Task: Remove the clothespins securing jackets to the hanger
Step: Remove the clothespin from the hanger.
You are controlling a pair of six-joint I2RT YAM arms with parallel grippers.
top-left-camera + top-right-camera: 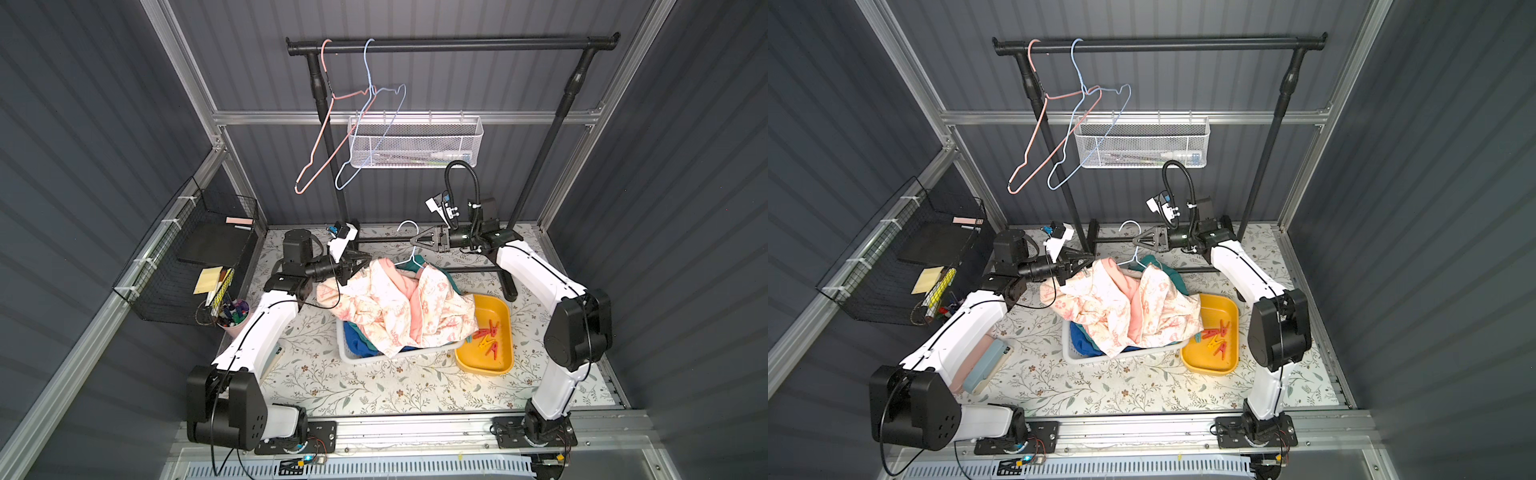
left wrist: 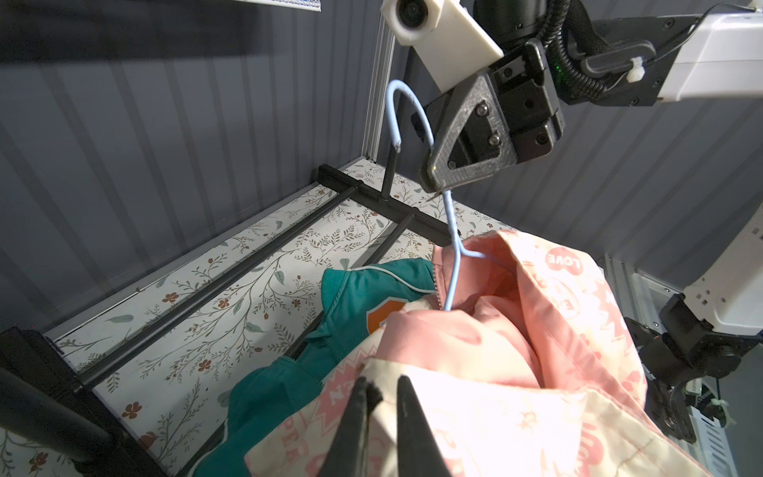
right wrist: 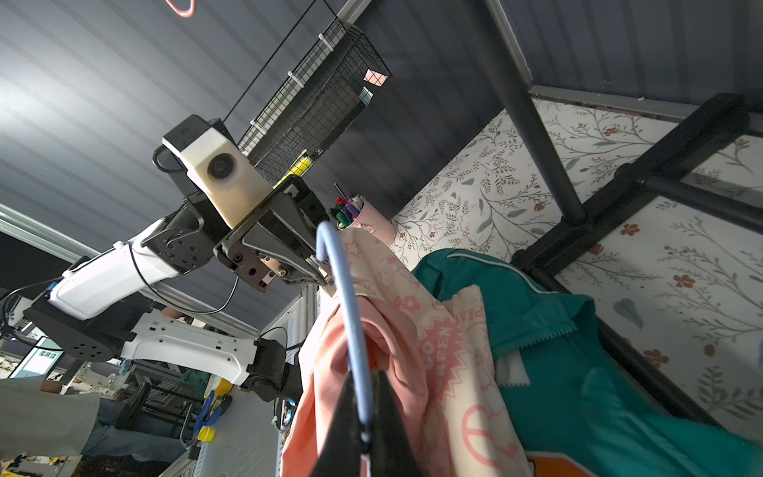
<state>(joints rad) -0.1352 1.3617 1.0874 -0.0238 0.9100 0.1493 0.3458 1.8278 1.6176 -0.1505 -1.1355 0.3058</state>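
Cream cloth with pink print on top of the heap. Counted 3 jackets: cream jacket (image 1: 395, 307) draped over a white basket (image 1: 365, 360), teal jacket (image 2: 371, 285) under it on the rack side, blue jacket (image 1: 353, 345) down inside the basket. Counted 3 hangers: pink hanger (image 1: 323, 50) and blue hanger (image 1: 365, 54) bare on the black rail (image 1: 457, 43), light-blue hanger (image 2: 454, 264) with its wire running into the cream jacket's collar. Counted at least 5 clothespins (image 1: 488, 336) loose in a yellow tub (image 1: 503, 309): mostly red, 1 or 2 yellow, what looks like 1 teal at the cloth's edge.

On the right gripper (image 1: 411, 240): jaws clamped tight on the light-blue hanger's neck just below the hook, hook uppermost. On the left gripper (image 1: 368, 262): jaws narrowed to a thin slit, tips against the cream jacket's shoulder edge beside the hanger wire; cannot tell what, if anything, pinched there.

Tub just beside the basket on the right, cream hem spilling over the tub's near rim. Rack's base bars close behind the heap. Bare floral mat (image 1: 374, 390) wide in front of the basket, toward the arm bases. Narrower strip on the left, with a pen cup (image 1: 235, 320) near the left arm.
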